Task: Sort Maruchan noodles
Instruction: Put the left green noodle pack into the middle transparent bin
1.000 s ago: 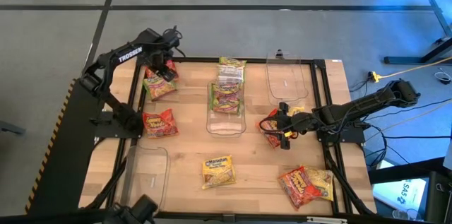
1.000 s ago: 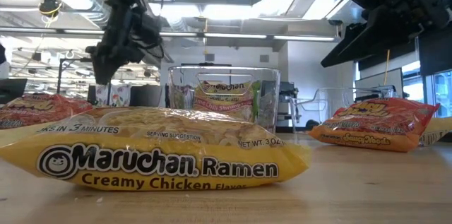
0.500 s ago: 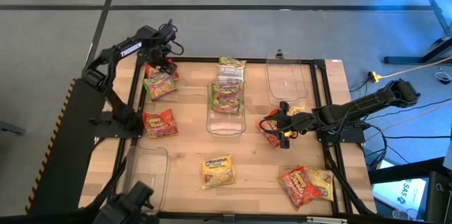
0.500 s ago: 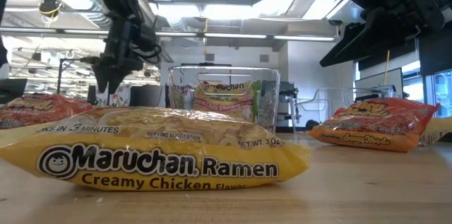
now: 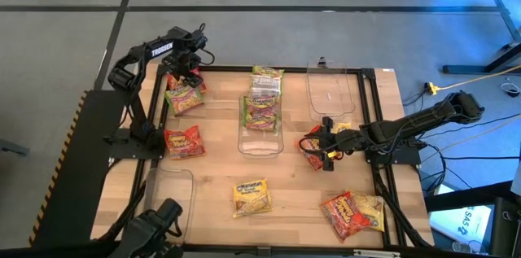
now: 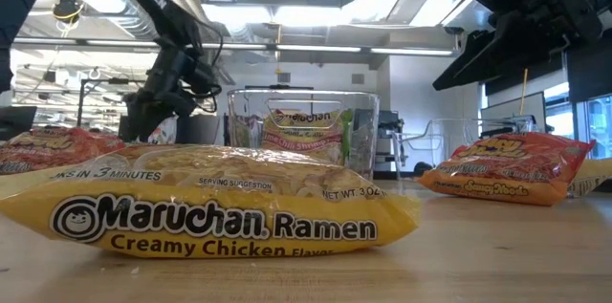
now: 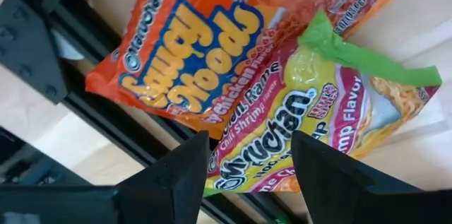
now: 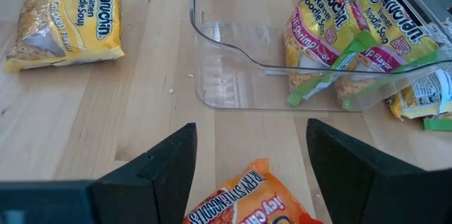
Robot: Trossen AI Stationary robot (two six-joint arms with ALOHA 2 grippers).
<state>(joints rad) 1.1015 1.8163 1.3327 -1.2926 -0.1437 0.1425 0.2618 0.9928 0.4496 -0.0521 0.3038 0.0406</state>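
Nearest, yellow packet (image 5: 251,195) flat on table front, then right gripper (image 5: 323,147) spread empty over orange-red packet (image 8: 247,199), farthest left gripper (image 5: 186,72) spread empty above green packet (image 7: 311,121) at far-left corner; probably light, crinkly, slippery, so pinch across short middle, not sealed ends.

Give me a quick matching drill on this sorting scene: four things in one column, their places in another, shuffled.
Things:
1. left gripper
2. right gripper
3. yellow Creamy Chicken packet
4. middle clear bin

Places:
A. lying alone on the table's near middle
B. over an orange-red packet at the table's right-centre
C. holding green-edged Chili Shrimp packets
D. above the two overlapping packets at the far left corner

Pairs: 1-D, 2-B, 3-A, 4-C
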